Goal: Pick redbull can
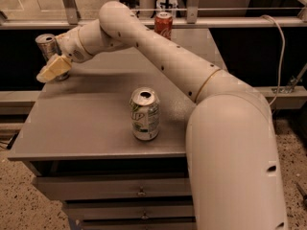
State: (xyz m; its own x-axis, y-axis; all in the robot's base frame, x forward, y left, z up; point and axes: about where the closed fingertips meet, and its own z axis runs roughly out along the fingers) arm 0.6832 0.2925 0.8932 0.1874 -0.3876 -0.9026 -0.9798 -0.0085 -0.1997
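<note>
The redbull can, slim and silver, stands upright at the far left corner of the grey table. My gripper is at the can, its cream tip lying in front of the can's lower half and hiding it. Whether it touches the can I cannot tell. My white arm reaches across the table from the right.
A white-and-green soda can stands upright near the table's front middle. A red Coca-Cola can stands at the back edge, by a metal rail. Drawers sit below the table top. A cable hangs at the right.
</note>
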